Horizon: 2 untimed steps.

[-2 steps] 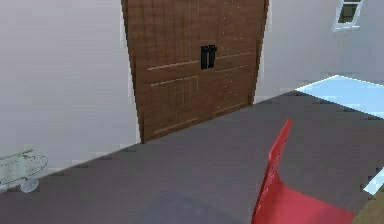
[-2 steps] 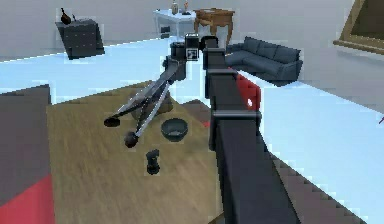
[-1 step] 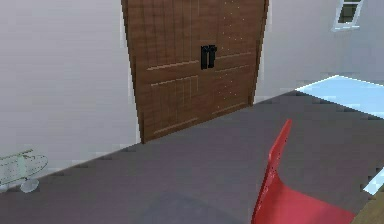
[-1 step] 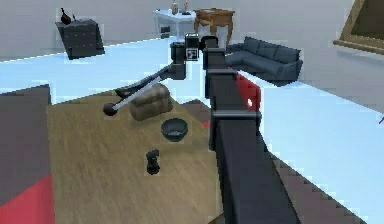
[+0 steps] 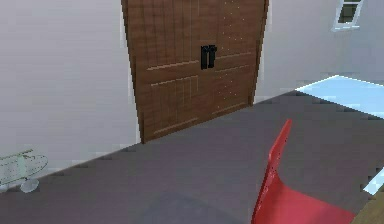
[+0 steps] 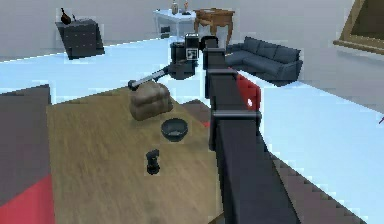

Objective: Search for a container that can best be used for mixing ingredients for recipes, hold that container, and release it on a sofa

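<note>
Forward view: faced a brown double door (image 5: 195,65) in a grey wall across dark floor, with a red chair (image 5: 290,190) at the lower right and a glassy thing (image 5: 22,168) low on the left.

Arm side view: reached the arm (image 6: 235,130) out along a wooden table (image 6: 90,140), with the gripper (image 6: 142,82) near a brown loaf-like lump (image 6: 150,103). Could not tell the fingers' state, nor whether anything was held. Spotted a small dark bowl (image 6: 176,129), likely the mixing container, resting on the table close beside the arm. Judged the search as good as done and the grasp not yet made. Left to do: taking hold of the bowl, carrying it to the dark sofa (image 6: 265,57) well beyond the table, and letting it go there
</note>
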{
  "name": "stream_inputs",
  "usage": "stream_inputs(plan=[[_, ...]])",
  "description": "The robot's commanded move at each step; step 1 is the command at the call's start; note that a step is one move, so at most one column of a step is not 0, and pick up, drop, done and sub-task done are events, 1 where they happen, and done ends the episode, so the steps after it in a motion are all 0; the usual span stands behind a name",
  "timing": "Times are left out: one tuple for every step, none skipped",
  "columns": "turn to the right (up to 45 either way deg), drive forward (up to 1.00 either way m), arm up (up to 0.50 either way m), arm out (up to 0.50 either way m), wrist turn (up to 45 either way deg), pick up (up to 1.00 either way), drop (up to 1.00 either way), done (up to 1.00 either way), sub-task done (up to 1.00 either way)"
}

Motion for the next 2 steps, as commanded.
stream_inputs(plan=[[0.0, 0.00, 0.00, 0.00, 30.0, 0.00, 0.00, 0.00, 0.00], [0.0, 0.00, -0.28, 0.00, 0.0, 0.00, 0.00, 0.00, 0.00]])
